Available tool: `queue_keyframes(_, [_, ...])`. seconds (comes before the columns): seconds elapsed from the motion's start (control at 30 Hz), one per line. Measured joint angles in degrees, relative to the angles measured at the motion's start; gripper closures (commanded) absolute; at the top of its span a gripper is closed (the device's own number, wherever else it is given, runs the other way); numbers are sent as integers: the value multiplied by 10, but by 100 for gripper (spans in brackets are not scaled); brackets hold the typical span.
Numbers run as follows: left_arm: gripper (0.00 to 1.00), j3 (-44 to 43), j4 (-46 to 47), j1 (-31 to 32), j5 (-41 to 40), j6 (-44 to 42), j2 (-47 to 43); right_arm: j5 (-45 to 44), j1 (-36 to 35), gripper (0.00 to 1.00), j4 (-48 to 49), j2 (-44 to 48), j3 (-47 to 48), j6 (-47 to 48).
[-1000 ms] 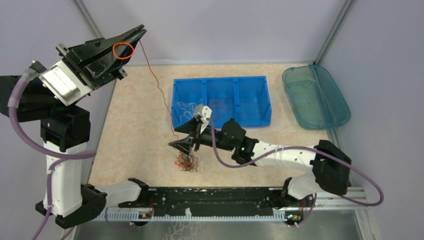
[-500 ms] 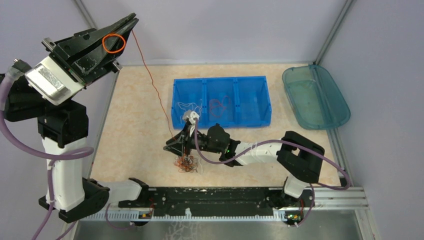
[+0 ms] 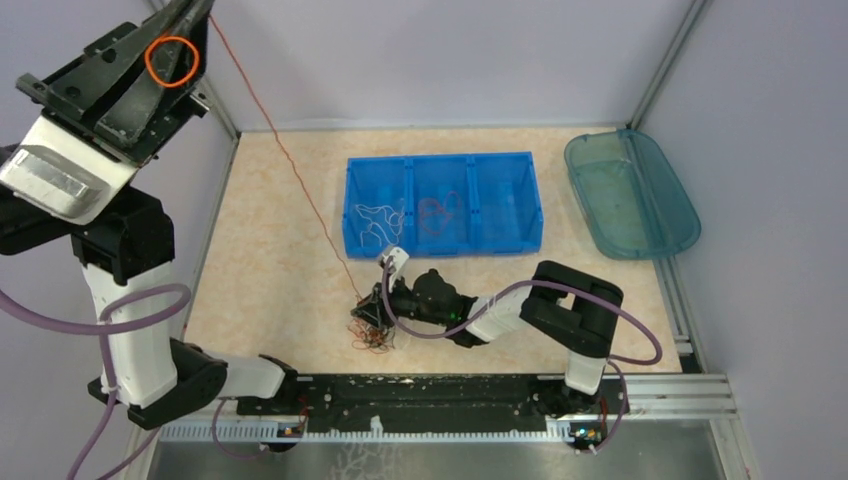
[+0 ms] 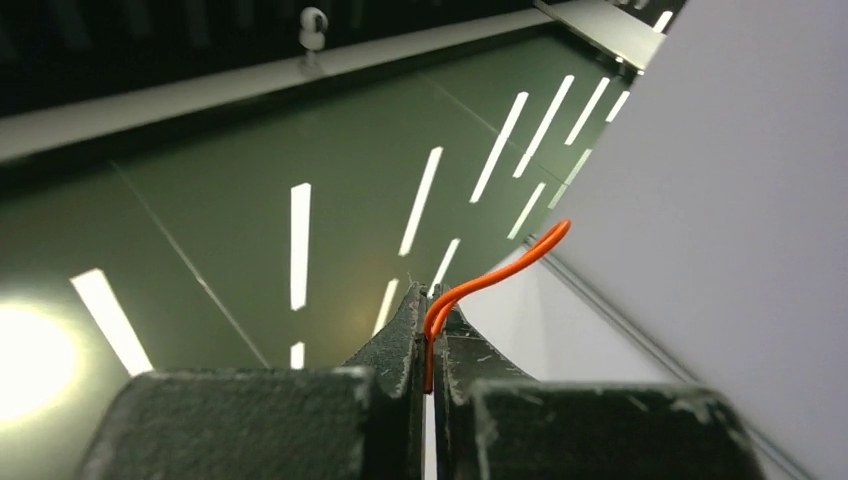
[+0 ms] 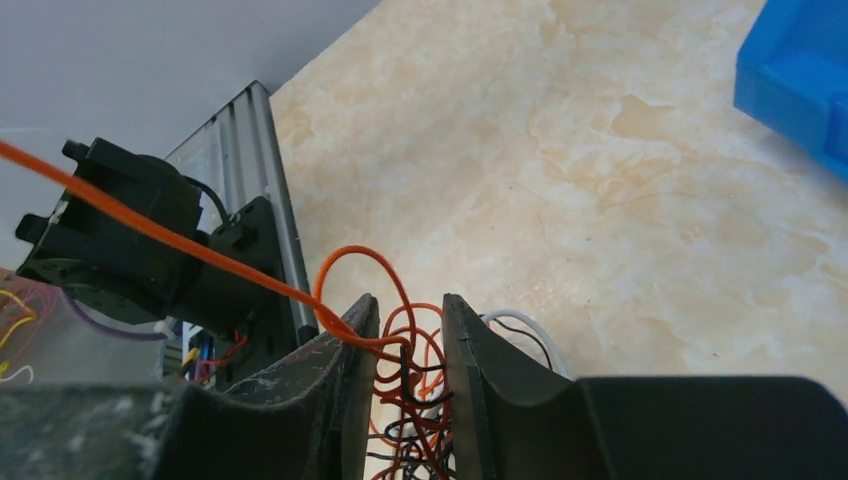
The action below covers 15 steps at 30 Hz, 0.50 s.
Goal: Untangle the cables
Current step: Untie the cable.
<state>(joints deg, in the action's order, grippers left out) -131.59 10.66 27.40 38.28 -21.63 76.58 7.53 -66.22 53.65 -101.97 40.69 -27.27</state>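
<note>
Cables (image 3: pixel 372 335) lie tangled on the counter (image 3: pixel 270 250) from above, one orange strand (image 3: pixel 300 190) stretching up to the raised left claw (image 4: pixel 428 335), clamped on it, while the right claw (image 5: pixel 405 335) straddles the tangle, narrowly apart.

Bright even light; left wrist view shows reflected glare.

The left pincer (image 3: pixel 196 8) ran off the top edge of the overhead view, so its fingertips were cut away there. The right pincer (image 3: pixel 372 312) sat over the tangle of cables (image 3: pixel 372 338), hiding part of it; individual strands were too fine to separate from above. In the right wrist view the tangle (image 5: pixel 410 400) dropped below the bottom edge. Thin wires in the blue bin (image 3: pixel 445 205) were visible from above.
</note>
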Motion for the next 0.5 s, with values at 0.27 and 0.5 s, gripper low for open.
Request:
queue_keyframes(0.27, [100,-41,110,0,-45,-70,23,-40,0,58,30,-5,-36,-10])
queue_keyframes(0.5, [100,-63,199,0,-76,-152,36,-69,-4,47,40,-19,-73,-14])
